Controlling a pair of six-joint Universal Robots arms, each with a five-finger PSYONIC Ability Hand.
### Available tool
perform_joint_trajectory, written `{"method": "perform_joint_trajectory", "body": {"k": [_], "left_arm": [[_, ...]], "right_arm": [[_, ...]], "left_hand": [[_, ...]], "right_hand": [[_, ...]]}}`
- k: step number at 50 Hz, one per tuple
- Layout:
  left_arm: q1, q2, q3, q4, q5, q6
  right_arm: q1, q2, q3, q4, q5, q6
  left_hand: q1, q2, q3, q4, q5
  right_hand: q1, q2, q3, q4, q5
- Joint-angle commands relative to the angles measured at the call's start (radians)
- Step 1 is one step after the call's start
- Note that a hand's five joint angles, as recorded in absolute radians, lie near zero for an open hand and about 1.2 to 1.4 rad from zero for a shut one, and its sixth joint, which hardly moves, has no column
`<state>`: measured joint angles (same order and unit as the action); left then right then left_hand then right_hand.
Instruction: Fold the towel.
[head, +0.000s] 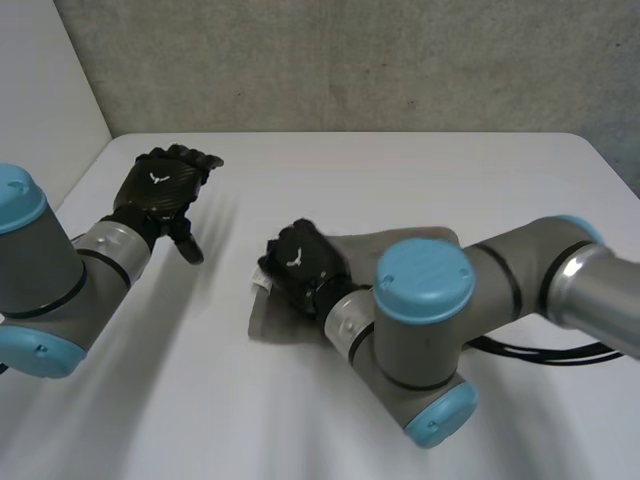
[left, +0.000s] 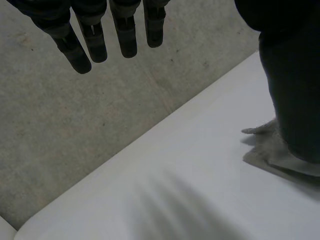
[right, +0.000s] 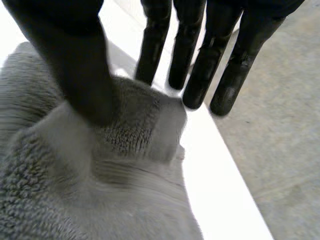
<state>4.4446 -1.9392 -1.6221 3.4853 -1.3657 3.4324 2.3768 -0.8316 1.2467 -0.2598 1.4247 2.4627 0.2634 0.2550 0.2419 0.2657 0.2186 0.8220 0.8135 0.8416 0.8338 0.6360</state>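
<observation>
Since a fold needs one free edge carried over, the black fingered right hand (head: 300, 262) is over the end of the grey looped-pile terry towel (head: 360, 248) that is nearest the other arm. Its thumb (right: 85, 75) is above the cloth and its straight fingers (right: 205, 60) reach just past the edge. A ridge of cloth stands up btw. thumb and fingers, so it reads as a reach for that edge, prob. set for a lift. The rest of the towel lies on the table under the grey right forearm (head: 520, 260).

The black left hand (head: 165, 190) is well apart from the towel, raised off the surface. Its fingers (left: 125, 35) are straight and spread, w/ nothing in them. Prob. it's parked clear so it can't snag the cloth, or it's waiting to pin the other end.

The surface is a smooth white table (head: 330, 420), bare all round the towel. It looks slick, so the cloth may slide instead of creasing if dragged. Beyond the towel, past the table's far edge, is a rough grey concrete-like wall (head: 350, 60).
</observation>
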Motion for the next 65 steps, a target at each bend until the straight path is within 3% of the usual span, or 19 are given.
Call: {"method": "perform_joint_trajectory", "body": {"k": [1, 6, 11, 18, 23, 31, 36, 37, 38, 39, 40, 41, 48, 50, 59, 65], "left_arm": [[-0.014, -0.010, -0.004, 0.001, 0.000, 0.001], [-0.018, -0.010, -0.004, 0.001, 0.002, 0.001], [-0.025, -0.009, -0.005, 0.001, 0.002, -0.001], [-0.030, -0.012, -0.008, 0.001, 0.002, -0.001], [-0.036, -0.014, -0.018, 0.008, 0.004, -0.001], [-0.036, -0.021, -0.022, 0.014, 0.004, -0.001], [-0.036, -0.023, -0.024, 0.014, 0.002, -0.001], [-0.036, -0.023, -0.024, 0.014, 0.002, -0.001], [-0.036, -0.023, -0.024, 0.014, 0.002, -0.001], [-0.036, -0.023, -0.024, 0.014, 0.002, -0.001], [-0.036, -0.023, -0.024, 0.014, 0.002, -0.001], [-0.036, -0.023, -0.024, 0.014, 0.002, -0.001], [-0.036, -0.021, -0.022, 0.014, 0.002, -0.001], [-0.036, -0.017, -0.021, 0.014, 0.000, -0.001], [-0.031, 0.009, -0.013, 0.015, 0.000, -0.004], [-0.014, 0.088, -0.008, 0.023, -0.001, -0.022]], "right_arm": [[-0.011, -0.012, 0.016, 0.010, -0.032, 0.035], [-0.068, -0.169, 0.089, 0.005, -0.052, 0.179], [-0.224, -0.329, 0.187, 0.045, -0.055, 0.347], [-0.370, -0.389, 0.315, 0.165, -0.064, 0.351], [-0.465, -0.386, 0.445, 0.165, -0.095, 0.344], [-0.516, -0.371, 0.539, 0.105, -0.132, 0.289], [-0.512, -0.342, 0.537, 0.090, -0.119, 0.283], [-0.510, -0.322, 0.531, 0.090, -0.112, 0.280], [-0.508, -0.307, 0.525, 0.090, -0.103, 0.274], [-0.508, -0.307, 0.525, 0.090, -0.102, 0.274], [-0.508, -0.302, 0.522, 0.086, -0.087, 0.263], [-0.505, -0.304, 0.517, 0.077, -0.060, 0.248], [-0.487, -0.339, 0.477, 0.013, 0.068, 0.133], [-0.405, -0.351, 0.420, 0.007, 0.085, 0.061], [-0.117, -0.245, 0.229, -0.003, 0.077, -0.062], [0.019, -0.123, 0.131, -0.027, -0.015, -0.146]], "left_hand": [[-0.085, -0.077, -0.064, -0.087, -0.215], [-0.085, -0.077, -0.064, -0.087, -0.215], [-0.085, -0.077, -0.064, -0.087, -0.215], [-0.085, -0.077, -0.064, -0.087, -0.215], [-0.085, -0.077, -0.064, -0.087, -0.215], [-0.085, -0.077, -0.064, -0.087, -0.215], [-0.085, -0.077, -0.064, -0.087, -0.215], [-0.085, -0.077, -0.064, -0.087, -0.215], [-0.085, -0.077, -0.064, -0.087, -0.215], [-0.085, -0.077, -0.064, -0.087, -0.215], [-0.085, -0.077, -0.064, -0.087, -0.215], [-0.085, -0.077, -0.064, -0.087, -0.215], [-0.085, -0.077, -0.064, -0.087, -0.215], [-0.085, -0.077, -0.064, -0.087, -0.215], [-0.088, -0.080, -0.067, -0.090, -0.218], [-0.088, -0.080, -0.067, -0.090, -0.218]], "right_hand": [[-0.647, -0.639, -0.667, -0.659, -0.636], [-0.647, -0.639, -0.667, -0.659, -0.636], [-0.647, -0.639, -0.667, -0.659, -0.636], [-0.647, -0.639, -0.667, -0.659, -0.636], [-0.406, -0.397, -0.425, -0.418, -0.394], [-0.209, -0.200, -0.228, -0.220, -0.197], [-0.141, -0.133, -0.161, -0.153, -0.130], [-0.042, -0.034, -0.062, -0.054, -0.031], [0.203, 0.211, 0.183, 0.191, 0.214], [0.205, 0.214, 0.186, 0.194, 0.217], [0.499, 0.507, 0.479, 0.487, 0.510], [0.574, 0.582, 0.554, 0.562, 0.585], [0.574, 0.583, 0.555, 0.562, 0.586], [0.574, 0.583, 0.555, 0.562, 0.586], [0.574, 0.583, 0.555, 0.562, 0.586], [0.574, 0.583, 0.555, 0.562, 0.586]]}}
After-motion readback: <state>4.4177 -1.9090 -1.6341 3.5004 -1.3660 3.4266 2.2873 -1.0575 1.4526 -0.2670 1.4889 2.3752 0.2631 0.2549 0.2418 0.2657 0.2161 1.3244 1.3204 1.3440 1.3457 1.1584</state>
